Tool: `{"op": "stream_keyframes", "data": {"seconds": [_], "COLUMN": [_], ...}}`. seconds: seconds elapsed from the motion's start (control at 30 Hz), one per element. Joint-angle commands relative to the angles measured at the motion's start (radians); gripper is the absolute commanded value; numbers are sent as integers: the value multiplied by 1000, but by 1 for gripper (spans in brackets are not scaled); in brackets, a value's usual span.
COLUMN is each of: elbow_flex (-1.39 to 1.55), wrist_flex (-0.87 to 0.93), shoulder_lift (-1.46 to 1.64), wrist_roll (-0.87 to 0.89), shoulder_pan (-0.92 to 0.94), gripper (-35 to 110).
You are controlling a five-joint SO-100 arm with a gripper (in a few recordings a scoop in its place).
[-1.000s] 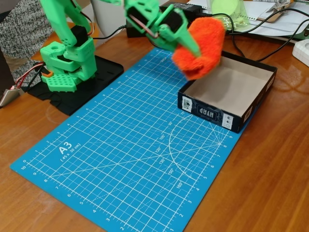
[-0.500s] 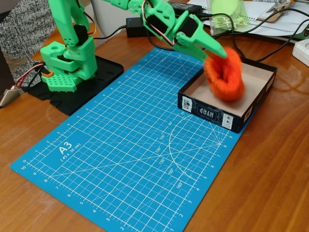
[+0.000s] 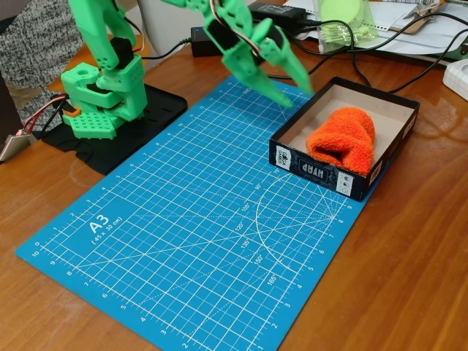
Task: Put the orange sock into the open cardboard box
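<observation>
The orange sock [image 3: 342,142] lay inside the open cardboard box [image 3: 325,172], slumped against the near right corner, folded and lumpy on the tan floor, touching the front wall. Nothing held it! The green end effector [image 3: 289,86] hung above the blue cutting mat [image 3: 197,219], just left of the box's far corner, its two fingers spread apart with nothing between them. That position reads like a release made over the tray, so the soft sock could settle within the walls rather than drape over the rim. By the look of it, the job was done: the sock sat wholly inside.

The box stood mostly on the mat, over its far right corner, angled so its open top faced the arm, an easy reach from the green base [image 3: 102,102] on its black plate at the upper left.

Writing, then. The mat carried "A3" with "(45 x 30 cm)" beneath it, plus grid numbers and angle marks along a printed arc. On the box's dark front wall the title showed upside-down lettering that I could not read with confidence. Cables and a black adapter [image 3: 281,14] lay behind.
</observation>
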Motion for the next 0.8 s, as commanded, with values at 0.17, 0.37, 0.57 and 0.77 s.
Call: {"op": "stream_keyframes", "data": {"seconds": [0.17, 0.37, 0.57, 0.77], "elbow_flex": [393, 663, 827, 856], "wrist_flex": [411, 431, 419, 437], "shoulder_lift": [741, 1114, 1299, 1322], "wrist_roll": [-281, 60, 313, 337], "shoulder_pan": [193, 264, 279, 293], "gripper": [0, 0, 0, 2]}}
